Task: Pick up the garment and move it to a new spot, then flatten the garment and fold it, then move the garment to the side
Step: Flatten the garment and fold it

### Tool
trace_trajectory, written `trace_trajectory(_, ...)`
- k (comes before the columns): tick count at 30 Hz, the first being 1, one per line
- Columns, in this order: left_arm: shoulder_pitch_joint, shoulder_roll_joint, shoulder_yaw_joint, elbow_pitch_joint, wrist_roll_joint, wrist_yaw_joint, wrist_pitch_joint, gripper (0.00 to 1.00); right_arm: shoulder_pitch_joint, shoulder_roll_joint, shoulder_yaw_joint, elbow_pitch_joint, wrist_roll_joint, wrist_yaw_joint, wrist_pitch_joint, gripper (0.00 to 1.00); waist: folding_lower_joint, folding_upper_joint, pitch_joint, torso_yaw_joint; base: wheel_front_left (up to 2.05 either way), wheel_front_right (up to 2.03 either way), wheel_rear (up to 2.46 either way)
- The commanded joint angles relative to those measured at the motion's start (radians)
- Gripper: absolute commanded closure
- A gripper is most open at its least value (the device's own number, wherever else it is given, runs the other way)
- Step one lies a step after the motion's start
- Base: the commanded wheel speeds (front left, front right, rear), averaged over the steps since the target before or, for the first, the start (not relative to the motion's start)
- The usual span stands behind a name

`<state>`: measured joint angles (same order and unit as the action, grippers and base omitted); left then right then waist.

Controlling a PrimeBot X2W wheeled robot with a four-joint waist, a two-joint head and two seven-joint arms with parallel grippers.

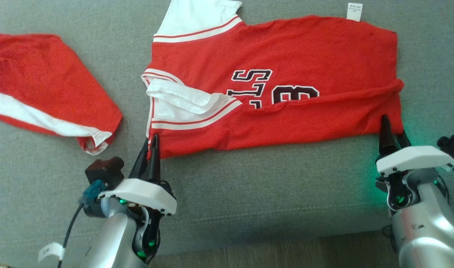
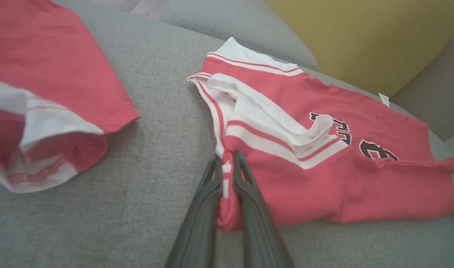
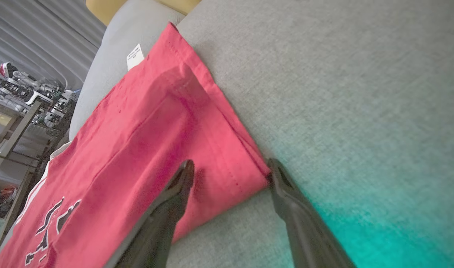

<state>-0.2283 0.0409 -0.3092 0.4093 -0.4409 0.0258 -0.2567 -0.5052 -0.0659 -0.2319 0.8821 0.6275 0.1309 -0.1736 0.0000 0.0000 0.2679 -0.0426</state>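
**Two corners, one grip made**

The jersey (image 1: 286, 63) lay flat across the far half of the cushion (image 1: 249, 186), from its middle towards the right edge, with the near long side already doubled over. A second garment (image 1: 44, 74) sat apart from it at the cushion's left edge.

The left gripper (image 1: 151, 143) was clenched on the jersey's near-left corner, with red cloth bunched between its fingers. The right gripper (image 1: 392, 126) was spread wide at the near-right corner, one finger resting on the cloth and the other just off its edge on the cushion. It held nothing.

The step looked like taking both near corners for the next fold. To do it well, the right jaws needed to slide further over the corner and close on every layer there, not only the top one. Both arms should then rise together and keep the near edge taut between them, so the fold would land straight. The loose white sleeve (image 1: 182, 98) near the left corner could drag and crease, so it was worth keeping it tucked inside the fold.
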Motion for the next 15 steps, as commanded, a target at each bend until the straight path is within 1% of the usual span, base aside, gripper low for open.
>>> trace_trajectory(1, -0.027, 0.009, 0.027, -0.037, 0.007, 0.002, -0.005, 1.0, -0.019, 0.001, 0.028, 0.009, -0.009, 0.0, -0.003, 0.0, 0.0, 0.0, 0.007, 0.005, 0.0, 0.0, 0.0)
trace_trajectory(2, -0.029, 0.009, 0.025, -0.036, 0.007, 0.003, -0.005, 1.0, -0.026, 0.0, 0.03, 0.02, -0.01, 0.0, -0.004, 0.0, 0.0, 0.0, 0.009, 0.007, 0.0, 0.0, 0.0)
trace_trajectory(3, -0.031, 0.009, 0.025, -0.036, 0.007, 0.004, -0.005, 1.0, -0.033, 0.0, 0.034, 0.029, -0.008, 0.0, -0.002, 0.33, 0.0, 0.0, 0.011, 0.007, 0.0, 0.0, 0.0)
trace_trajectory(4, -0.032, 0.009, 0.025, -0.035, 0.008, 0.004, -0.005, 1.0, -0.038, 0.0, 0.043, 0.034, -0.01, 0.0, -0.003, 1.0, 0.0, 0.0, 0.012, 0.007, 0.0, 0.0, 0.0)
trace_trajectory(7, -0.031, 0.009, 0.03, -0.028, 0.01, 0.006, -0.005, 1.0, -0.043, -0.007, 0.063, 0.041, -0.015, 0.0, -0.016, 1.0, 0.0, 0.0, 0.01, 0.002, 0.0, 0.0, 0.0)
trace_trajectory(12, -0.021, 0.009, 0.044, -0.003, 0.017, 0.003, -0.005, 1.0, -0.032, -0.038, 0.086, 0.05, -0.033, 0.0, -0.035, 1.0, 0.0, 0.0, -0.015, -0.01, 0.0, 0.0, 0.0)
trace_trajectory(15, -0.005, 0.009, 0.041, 0.03, 0.016, -0.015, -0.005, 1.0, -0.011, -0.062, 0.102, 0.041, -0.033, 0.0, -0.027, 1.0, 0.0, 0.0, -0.038, -0.015, 0.0, 0.0, 0.0)
